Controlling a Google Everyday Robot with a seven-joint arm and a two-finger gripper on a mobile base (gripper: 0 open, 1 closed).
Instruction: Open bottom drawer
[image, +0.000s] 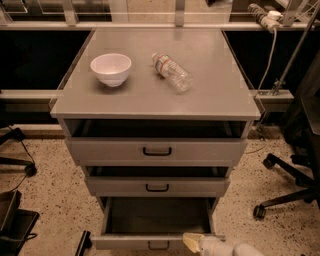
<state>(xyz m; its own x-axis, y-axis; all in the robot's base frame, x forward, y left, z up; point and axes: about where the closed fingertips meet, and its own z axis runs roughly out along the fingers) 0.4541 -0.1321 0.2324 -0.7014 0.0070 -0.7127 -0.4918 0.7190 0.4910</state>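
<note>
Cabinet of grey metal (150, 100) with three drawers stands on a speckled floor (45, 165), seen from the single camera looking down on it from the front. On its flat top sit a white round bowl (111, 68) towards the left and a clear plastic water bottle (171, 72) lying on its side near the middle, the two well apart.

The top drawer (200, 150) and middle drawer (190, 187) each stand slightly out from the frame. The bottom drawer (120, 242), the lowest one with a small black loop handle (158, 245), is pulled well out, so its bare grey inside shows.

The robot's pale two-finger gripper (192, 243) comes in from the lower right on a white arm (235, 249). Its yellowish tip sits at the front edge of the bottom drawer, just right of the handle, and seems to touch the front lip. How far the hand is spread, or whether it grips anything, I cannot tell.
</note>
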